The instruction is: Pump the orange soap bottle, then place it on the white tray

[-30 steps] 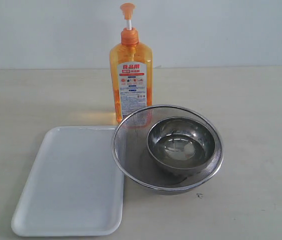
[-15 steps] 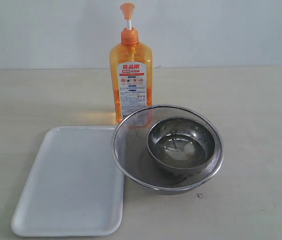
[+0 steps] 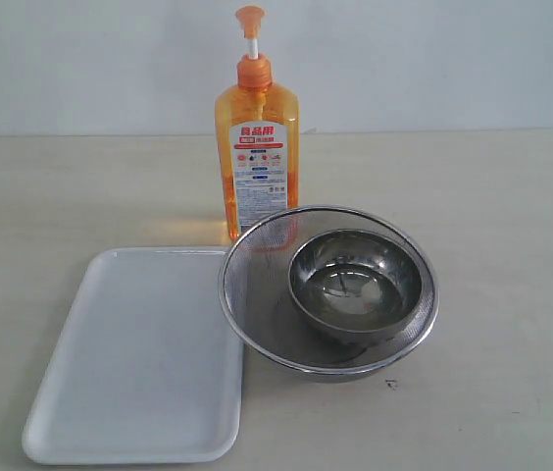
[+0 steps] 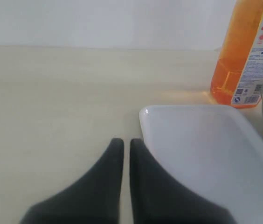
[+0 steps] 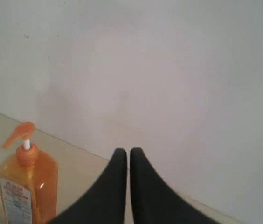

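Note:
The orange soap bottle [image 3: 257, 157] stands upright at the back of the table, pump head raised on its white stem, just behind the strainer. The white tray [image 3: 139, 358] lies flat at the front left, nothing on it. Neither gripper shows in the exterior view. In the left wrist view my left gripper [image 4: 123, 142] is shut on nothing, near a corner of the tray [image 4: 201, 149], with the bottle's lower body [image 4: 245, 56] farther off. In the right wrist view my right gripper [image 5: 124, 151] is shut and empty, raised, with the bottle [image 5: 26, 186] well off to one side.
A round steel mesh strainer [image 3: 257, 294] holding a small steel bowl [image 3: 355, 285] sits right of the tray, its rim touching the tray's edge and in front of the bottle. A pale wall [image 3: 433, 59] backs the beige table [image 3: 512, 216].

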